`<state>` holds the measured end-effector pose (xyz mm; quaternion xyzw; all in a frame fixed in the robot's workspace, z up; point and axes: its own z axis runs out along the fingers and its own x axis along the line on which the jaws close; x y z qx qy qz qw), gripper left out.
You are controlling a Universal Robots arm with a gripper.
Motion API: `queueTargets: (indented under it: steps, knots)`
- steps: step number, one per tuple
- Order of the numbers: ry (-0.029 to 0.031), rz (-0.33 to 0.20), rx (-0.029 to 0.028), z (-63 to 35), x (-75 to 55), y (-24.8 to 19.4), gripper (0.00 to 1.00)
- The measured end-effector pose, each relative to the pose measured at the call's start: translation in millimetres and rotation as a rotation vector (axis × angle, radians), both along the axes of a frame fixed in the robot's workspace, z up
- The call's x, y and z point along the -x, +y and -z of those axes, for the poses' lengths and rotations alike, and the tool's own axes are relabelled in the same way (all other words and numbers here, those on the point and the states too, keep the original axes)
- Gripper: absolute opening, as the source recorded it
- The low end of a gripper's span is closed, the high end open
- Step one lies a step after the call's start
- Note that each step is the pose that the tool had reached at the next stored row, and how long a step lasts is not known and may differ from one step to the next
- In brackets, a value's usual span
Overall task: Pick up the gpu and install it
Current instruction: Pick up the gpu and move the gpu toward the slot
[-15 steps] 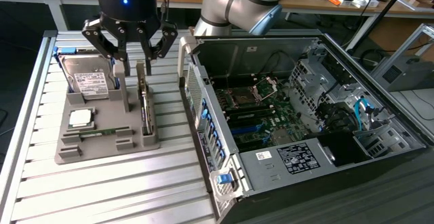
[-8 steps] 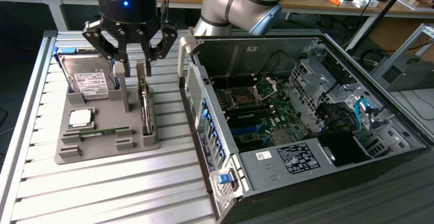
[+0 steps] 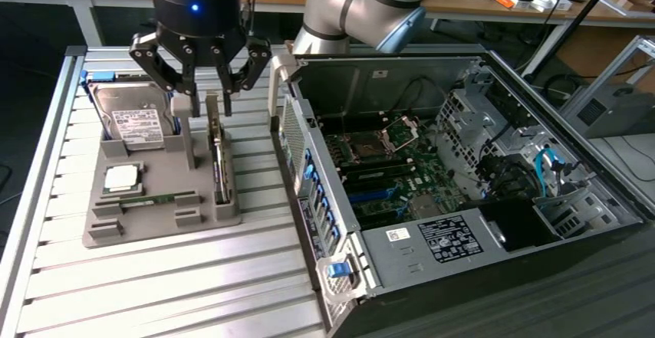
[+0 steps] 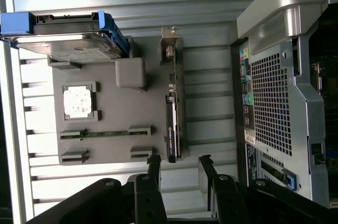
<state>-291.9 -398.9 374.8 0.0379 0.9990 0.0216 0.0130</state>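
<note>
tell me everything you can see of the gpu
The gpu is a thin flat card standing on its long edge in a slot of the grey holder on the slatted table, beside the open computer case. It looks dark along its length, with a silvery metal bracket at the end nearer the hard drive. The open pincer hangs above it, not gripping.

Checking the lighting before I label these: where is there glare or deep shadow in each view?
Exterior view: bright sheen on the ribbed table beside the gray tray; wrist view: the end effector is a dark silhouette, glare on the silver corner of the computer case.
</note>
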Motion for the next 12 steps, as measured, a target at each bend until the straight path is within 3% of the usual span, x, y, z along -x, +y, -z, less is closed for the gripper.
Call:
queueTargets:
  steps: [12]
  knots:
    - [0.0,0.0,0.0044,2.9,-13.7,0.0,0.42]
